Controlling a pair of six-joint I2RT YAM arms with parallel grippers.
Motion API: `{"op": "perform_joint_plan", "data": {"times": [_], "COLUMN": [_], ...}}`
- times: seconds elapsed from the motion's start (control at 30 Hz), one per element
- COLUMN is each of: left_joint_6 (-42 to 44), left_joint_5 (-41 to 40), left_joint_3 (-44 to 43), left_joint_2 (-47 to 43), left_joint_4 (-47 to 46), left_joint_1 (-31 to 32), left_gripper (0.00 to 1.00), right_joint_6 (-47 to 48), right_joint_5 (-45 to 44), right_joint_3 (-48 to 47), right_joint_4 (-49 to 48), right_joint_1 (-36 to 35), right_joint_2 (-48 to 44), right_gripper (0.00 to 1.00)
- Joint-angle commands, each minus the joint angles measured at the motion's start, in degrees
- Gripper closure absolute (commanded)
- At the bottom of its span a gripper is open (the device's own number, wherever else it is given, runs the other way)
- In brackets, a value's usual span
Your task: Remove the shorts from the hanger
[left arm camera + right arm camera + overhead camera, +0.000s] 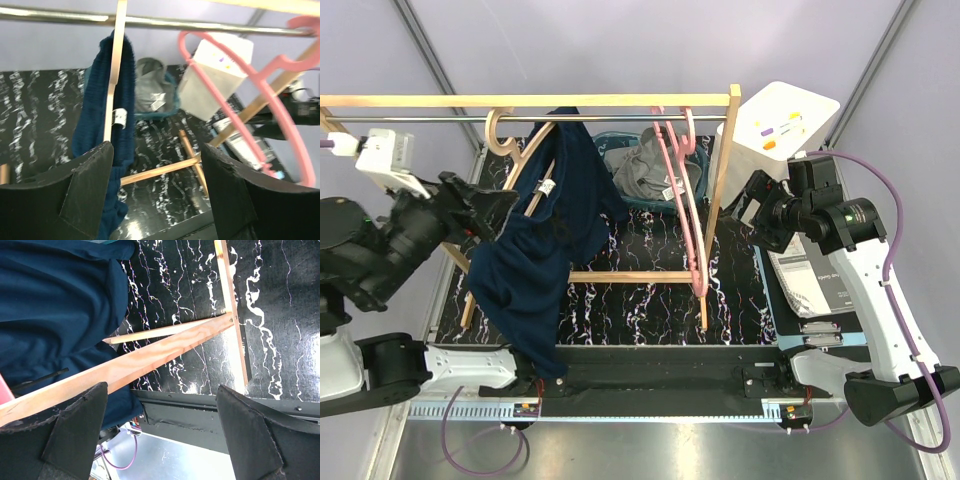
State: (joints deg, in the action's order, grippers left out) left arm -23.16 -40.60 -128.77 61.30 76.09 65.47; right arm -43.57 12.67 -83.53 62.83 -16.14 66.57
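The navy shorts (535, 270) hang draped over the wooden hanger (114, 60) on the rail (450, 119); the grey shorts (645, 175) lie in the teal basket (150, 115). Your left gripper (156, 150) stands wide and empty beside the navy pair, likely to grab them. Your right gripper (161, 390): wide, empty.

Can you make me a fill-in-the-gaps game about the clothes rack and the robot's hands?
1. The navy shorts are draped over a hanger made of ____.
2. The bare hangers on the rail are ____ in colour.
3. The other shorts lie in the basket and are ____ in colour.
4. The left gripper and the right gripper both have their jaws ____.
Missing words: wood, pink, grey, open.
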Motion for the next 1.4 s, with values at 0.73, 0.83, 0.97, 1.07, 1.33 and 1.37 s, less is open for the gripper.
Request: {"op": "perform_joint_plan", "data": {"times": [0.73,0.83,0.97,1.07,1.33,1.37], "left_joint_6": [7.4,6.1,2.6,-0.1,-10.4,-11.2], "left_joint_5": [24.7,28.5,32.9,37.7,48.7,49.7], "left_joint_3": [16.0,17.3,18.5,17.9,18.2,18.6], "left_joint_2": [3.1,3.0,2.0,1.6,0.0,-0.4], "left_joint_4": [-5.3,-6.6,-9.6,-11.2,-17.2,-17.8], "left_joint_1": [-33.7,-35.1,-36.5,-37.8,-40.1,-40.3], "left_gripper": [0.60,0.74,0.89,0.98,1.00,1.00], "right_joint_6": [3.0,3.1,3.6,3.7,4.6,4.7], "right_joint_5": [3.2,3.4,3.4,3.9,4.1,4.0], "right_joint_3": [-2.4,-3.0,-3.1,-3.1,-3.9,-4.1], "right_joint_4": [-0.7,-0.7,-0.6,-0.5,-0.3,-0.2], "right_joint_1": [0.0,0.0,0.0,0.1,0.0,0.0], "right_joint_2": [1.4,1.8,1.8,1.6,1.5,1.6], "right_gripper": [0.03,0.03,0.03,0.03,0.03,0.03]}}
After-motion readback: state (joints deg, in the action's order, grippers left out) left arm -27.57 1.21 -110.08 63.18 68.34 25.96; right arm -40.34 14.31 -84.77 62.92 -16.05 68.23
